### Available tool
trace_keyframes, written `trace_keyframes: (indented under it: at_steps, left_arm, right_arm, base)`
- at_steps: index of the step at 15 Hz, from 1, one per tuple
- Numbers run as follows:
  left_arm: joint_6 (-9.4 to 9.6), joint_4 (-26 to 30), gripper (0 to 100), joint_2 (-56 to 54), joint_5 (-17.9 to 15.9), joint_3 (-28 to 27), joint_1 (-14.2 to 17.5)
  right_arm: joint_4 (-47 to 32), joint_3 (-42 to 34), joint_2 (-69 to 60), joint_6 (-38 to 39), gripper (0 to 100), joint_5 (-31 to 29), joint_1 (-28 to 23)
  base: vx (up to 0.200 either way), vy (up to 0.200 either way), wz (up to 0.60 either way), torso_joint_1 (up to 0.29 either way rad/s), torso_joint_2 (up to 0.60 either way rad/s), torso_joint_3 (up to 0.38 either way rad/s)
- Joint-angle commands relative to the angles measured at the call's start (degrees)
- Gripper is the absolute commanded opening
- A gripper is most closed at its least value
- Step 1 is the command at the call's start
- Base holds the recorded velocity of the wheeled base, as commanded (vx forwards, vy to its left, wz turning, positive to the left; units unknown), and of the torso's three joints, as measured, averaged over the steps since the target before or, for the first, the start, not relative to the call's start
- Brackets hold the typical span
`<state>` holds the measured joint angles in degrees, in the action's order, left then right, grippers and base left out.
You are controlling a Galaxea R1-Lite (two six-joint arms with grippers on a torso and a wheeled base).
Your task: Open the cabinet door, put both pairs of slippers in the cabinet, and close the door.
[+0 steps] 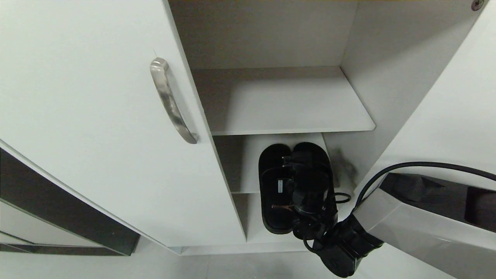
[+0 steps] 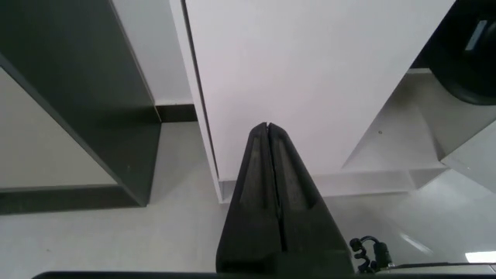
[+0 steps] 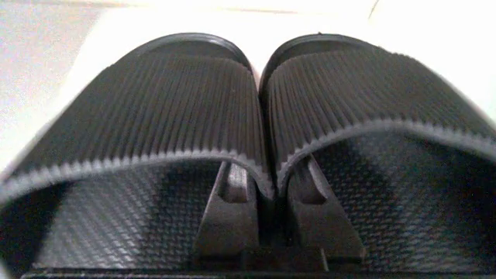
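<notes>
right gripper (image 3: 268, 194) clamped on black slippers (image 3: 178, 101) by their inner sides, inside the open cabinet (image 1: 387, 58), left gripper (image 2: 266, 132) fully closed, empty

Small label (image 1: 279, 185) inside slippers (image 1: 270, 209), print unreadable

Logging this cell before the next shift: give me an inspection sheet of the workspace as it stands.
Surface: white shelf.
Job's things: black slippers side by side low in the cabinet; right door open; left door shut.
Clutter: nothing seen.
End effectors: right end effector shut on slippers, one finger in each; left end effector shut, facing left door.
Cables: black cable arcs off right arm.
Surroundings: grey floor; dark panel left of cabinet.
</notes>
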<state>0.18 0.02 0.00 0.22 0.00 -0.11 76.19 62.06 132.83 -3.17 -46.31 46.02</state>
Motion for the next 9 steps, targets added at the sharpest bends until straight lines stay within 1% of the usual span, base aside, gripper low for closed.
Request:
trace_keyframes:
  at_steps: [1,5,9]
  left_arm:
    - [-0.01,0.0,0,0.1,0.0,0.0,-0.1]
    - [-0.09,0.0,0,0.1,0.0,0.0,0.0]
    - [-0.09,0.0,0,0.1,0.0,0.0,0.0]
  right_arm:
    - [0.0,1.5,1.2,0.1,0,0.1,-0.6]
    - [-1.4,8.8,5.2,0.0,0,0.1,-1.8]
    - [-7.7,18.4,7.1,0.0,0,0.2,-3.6]
  base:
    - [0.000,0.000,0.00,0.000,0.00,0.000]
    - [0.000,0.000,0.00,0.000,0.00,0.000]
    - [0.000,0.000,0.00,0.000,0.00,0.000]
